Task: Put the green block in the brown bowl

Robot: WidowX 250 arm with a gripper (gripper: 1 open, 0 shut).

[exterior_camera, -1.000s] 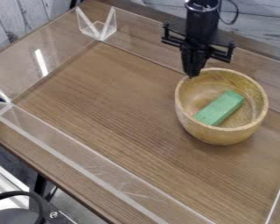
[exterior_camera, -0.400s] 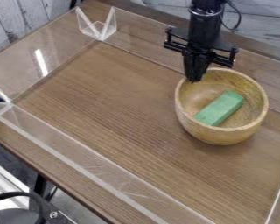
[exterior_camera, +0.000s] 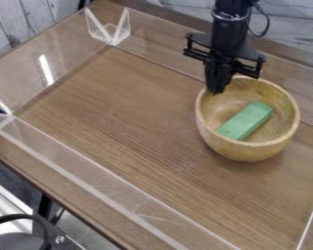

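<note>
The green block lies flat inside the brown bowl, which sits on the wooden table at the right. My gripper hangs just above the bowl's far left rim, its black fingers pressed together and pointing down, holding nothing. It is apart from the block.
A clear acrylic wall borders the wooden tabletop along the front and left. A small clear bracket stands at the far left corner. A black cable loop lies below the front edge.
The gripper has come down slightly and shifted a little to the right above the bowl's rim. The block stays in the bowl.
</note>
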